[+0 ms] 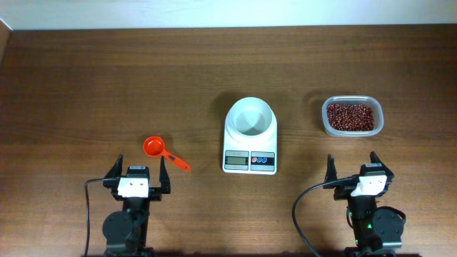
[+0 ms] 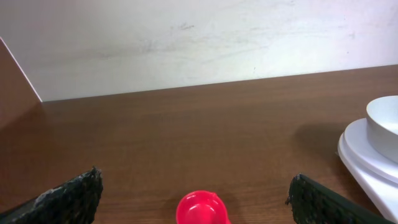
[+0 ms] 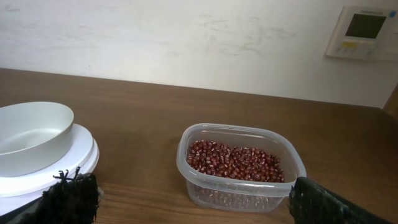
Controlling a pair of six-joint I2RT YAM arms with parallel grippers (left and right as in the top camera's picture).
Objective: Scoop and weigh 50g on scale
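We judge nothing begun: our left gripper (image 1: 138, 168) and right gripper (image 1: 351, 165) hang open and empty nearer than the scale (image 1: 250, 161), so we first grasp the red scoop (image 1: 153, 148) left of it, then dig into the bean tub (image 1: 351, 118) on its right.

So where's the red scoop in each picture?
Overhead: the scoop lies left of the scale, its handle pointing to the lower right.
Left wrist: at the bottom edge, in the middle; only its cup shows.
Right wrist: not in it.
Shared landmark: the white bowl on the scale, at the centre overhead, at the right edge in the left wrist view and on the left in the right wrist view.
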